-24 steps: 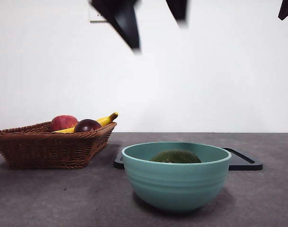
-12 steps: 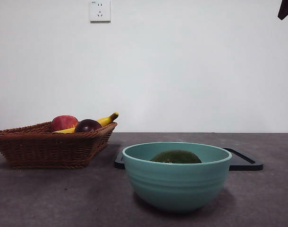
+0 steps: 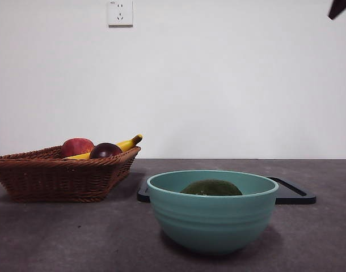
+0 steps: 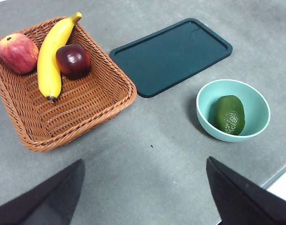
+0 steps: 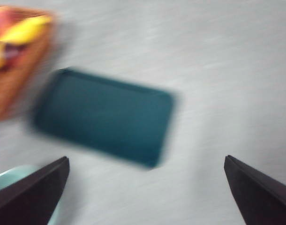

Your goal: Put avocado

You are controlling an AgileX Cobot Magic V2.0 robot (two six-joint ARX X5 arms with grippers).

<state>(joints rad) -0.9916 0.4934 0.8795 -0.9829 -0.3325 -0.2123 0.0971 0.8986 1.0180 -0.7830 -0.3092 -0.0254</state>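
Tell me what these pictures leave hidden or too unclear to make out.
- Avocado, front view: only its top shows; the bowl wall hides the rest.
- Tray, front view: the bowl covers its middle.
- Basket and its fruit, right wrist view: blurred and cut off by the edge.
- Banana, front view: mostly behind the purple fruit.

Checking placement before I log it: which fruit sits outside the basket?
The avocado, lying alone in the teal bowl. The apple, banana and dark plum are all in the basket.

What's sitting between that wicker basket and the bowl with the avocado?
Only bare grey table separates the basket from the bowl holding the avocado, as the left wrist view shows. The dark tray lies off that line, farther back.
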